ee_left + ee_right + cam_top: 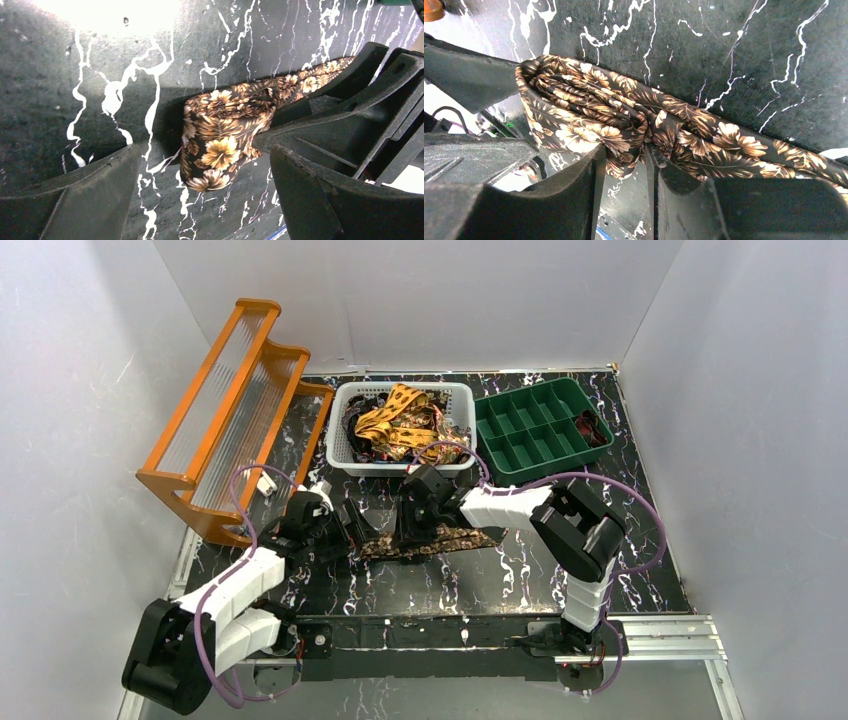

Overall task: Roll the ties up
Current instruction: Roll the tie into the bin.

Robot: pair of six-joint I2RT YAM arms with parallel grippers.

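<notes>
We see a brown floral tie (465, 536) flat on the table (520, 575), front-centre, btwn both arms. R claw (625, 160) is narrow, its tips pinching bunched fabric next to the tie's rolled end. L claw (205, 170) stands wide, w/ one finger either side of that end. We also see other ties (400, 420) piled in a white basket (345, 455) at the back.

Black marble-look counter (520, 575) with white veins across it. At 10 o'clock sits an orange plastic tiered rack (235, 410) with ribbed clear panels. A white plastic lattice basket (370, 466) is at 12, and a dark green plastic divided tray (520, 420) sits just beside it at 1 o'clock.
</notes>
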